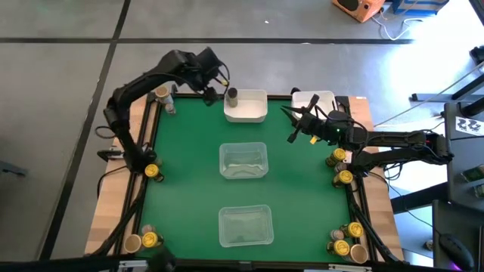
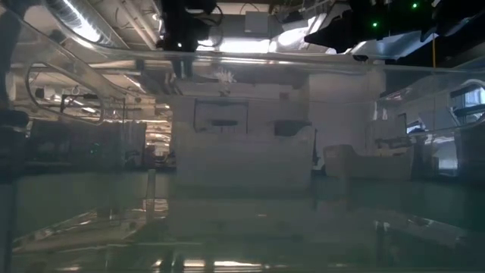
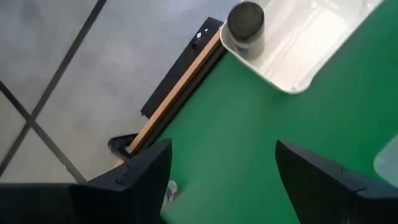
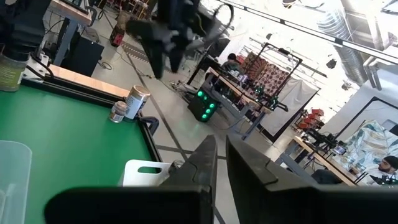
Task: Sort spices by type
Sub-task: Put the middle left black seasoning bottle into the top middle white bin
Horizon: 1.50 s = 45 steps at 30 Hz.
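A grey concrete floor surrounds my green table point(image 1: 189, 151), which carries two clear trays point(image 1: 243, 161) down its middle and two white bins at the far edge. The nearer white bin point(image 1: 249, 108) already holds the dark grey jar point(image 1: 233, 95), upright in the corner closest to my left gripper point(image 1: 209, 89).

That gripper hangs just outside the bin's corner, jaws spread and empty; in the wrist view the jar's dark lid point(image 3: 245, 20) sits well clear of my fingers point(image 3: 140, 171). My right gripper point(image 1: 292, 136) is closed on nothing, hovering over the green between the second bin and the far tray.

The remaining jars, yellow-lidded ones point(image 1: 152, 172) and tan-topped ones point(image 1: 161, 94), stand in small clusters on the green just inside the rim at the corners and sides. I judge the next pick to be the pair just beside my left arm at the far left corner. To do it well, I should lift clear of the bin wall first, come down straight over one lid, and close only when both fingers straddle it. The low view is too murky to confirm heights, so I'd descend slowly.
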{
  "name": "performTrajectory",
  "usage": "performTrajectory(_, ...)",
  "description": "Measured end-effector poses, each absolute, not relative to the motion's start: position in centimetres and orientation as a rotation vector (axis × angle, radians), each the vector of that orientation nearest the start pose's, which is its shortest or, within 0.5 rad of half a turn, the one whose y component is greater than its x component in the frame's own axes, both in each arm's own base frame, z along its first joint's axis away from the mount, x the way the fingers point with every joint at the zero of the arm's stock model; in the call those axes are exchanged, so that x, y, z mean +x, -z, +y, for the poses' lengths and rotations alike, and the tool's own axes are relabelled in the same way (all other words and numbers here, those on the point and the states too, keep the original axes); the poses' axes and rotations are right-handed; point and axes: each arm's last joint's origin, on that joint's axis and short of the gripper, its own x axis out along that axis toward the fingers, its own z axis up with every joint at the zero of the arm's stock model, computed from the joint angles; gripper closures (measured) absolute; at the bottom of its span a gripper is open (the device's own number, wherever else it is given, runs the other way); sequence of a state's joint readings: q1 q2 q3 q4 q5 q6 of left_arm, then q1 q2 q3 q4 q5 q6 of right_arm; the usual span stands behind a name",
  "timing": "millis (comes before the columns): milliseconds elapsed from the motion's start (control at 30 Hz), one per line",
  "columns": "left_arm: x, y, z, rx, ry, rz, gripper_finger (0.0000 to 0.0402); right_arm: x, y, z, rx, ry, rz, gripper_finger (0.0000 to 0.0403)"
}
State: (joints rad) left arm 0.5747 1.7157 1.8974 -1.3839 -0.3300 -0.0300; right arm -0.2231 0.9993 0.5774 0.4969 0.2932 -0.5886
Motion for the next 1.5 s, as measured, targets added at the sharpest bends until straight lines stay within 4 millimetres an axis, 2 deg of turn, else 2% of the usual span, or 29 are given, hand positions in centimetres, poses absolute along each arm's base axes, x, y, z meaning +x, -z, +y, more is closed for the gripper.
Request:
performTrajectory(133, 25.6, -37.7, 16.0, -0.179, -0.806, 1.231, 0.0133, 21.3, -28.7, -5.7, -0.573, 0.523, 0.081, 0.0366)
performTrajectory(533, 21.8, -34.4, 10.1, -0.328, -0.875, 1.33, 0.0133, 21.3, -28.7, -5.7, -0.572, 0.524, 0.078, 0.0366)
performTrajectory(700, 21.4, -32.7, 8.3, -0.37, -0.915, 1.439, 0.0133, 21.3, -28.7, -5.7, -0.572, 0.524, 0.077, 0.0366)
performTrajectory(867, 21.5, -30.6, 6.7, -0.474, -0.805, 1.539, 0.0133, 21.3, -28.7, -5.7, -0.572, 0.524, 0.077, 0.0366)
performTrajectory(1200, 19.8, -26.5, 4.7, -0.554, -0.673, 1.746, 0.0133, 21.3, -28.7, -5.7, -0.572, 0.523, 0.079, 0.0366)
performTrajectory(1500, 16.8, -26.2, 3.6, -0.645, -0.636, 1.726, 0.0133, 21.4, -28.7, -5.6, -0.57, 0.496, 0.069, 0.0366)
